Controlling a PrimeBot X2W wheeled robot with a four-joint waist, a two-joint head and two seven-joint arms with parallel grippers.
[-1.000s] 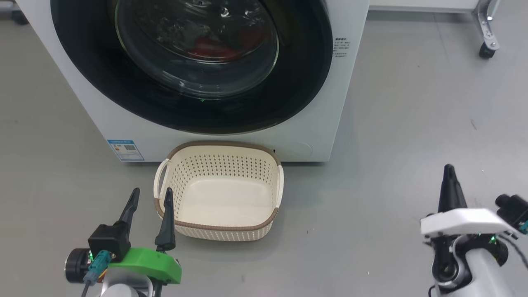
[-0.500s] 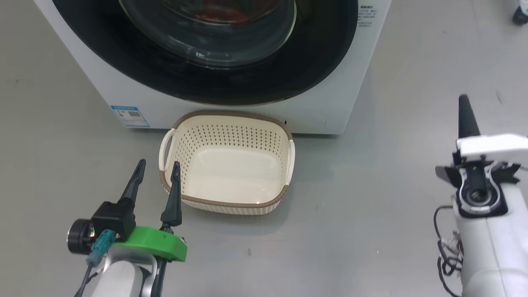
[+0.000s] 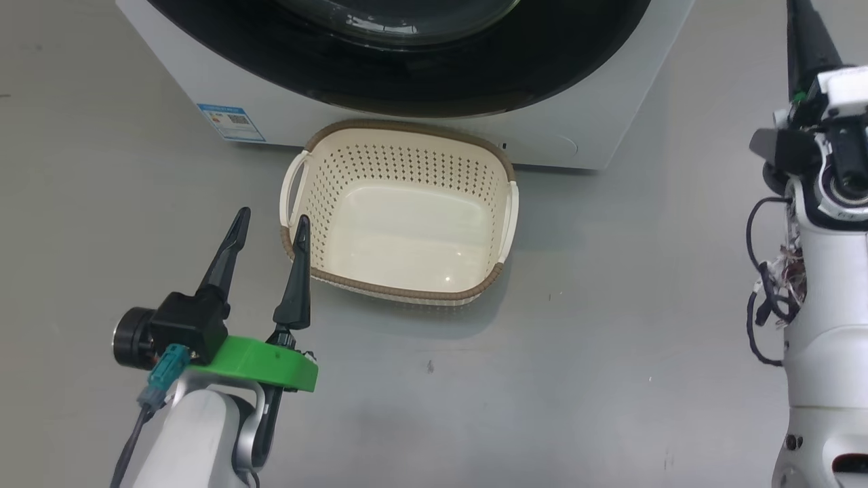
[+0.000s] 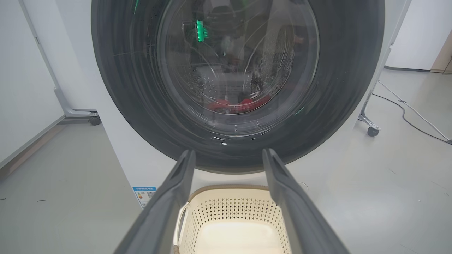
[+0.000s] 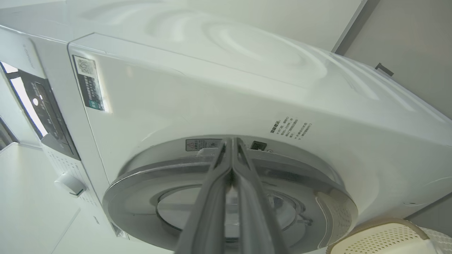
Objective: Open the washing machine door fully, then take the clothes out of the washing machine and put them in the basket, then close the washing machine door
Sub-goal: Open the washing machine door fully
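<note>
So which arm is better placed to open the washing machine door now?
Right, probably. The right gripper, shut, points at the rim of the closed, large round glossy black door. The left gripper, open, hangs low beside the cream perforated plastic basket.

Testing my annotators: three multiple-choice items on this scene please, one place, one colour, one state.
1. Where is the basket? A on the floor before the washing machine; B on top of it; C inside the drum.
2. What colour are the clothes behind the washing machine door? A blue; B red; C yellow.
3. The right gripper is: A open; B shut; C shut on the basket.
Answers: 1 A, it sits at the machine's foot; 2 B, red shows behind the door; 3 B, its fingers meet, empty.
</note>
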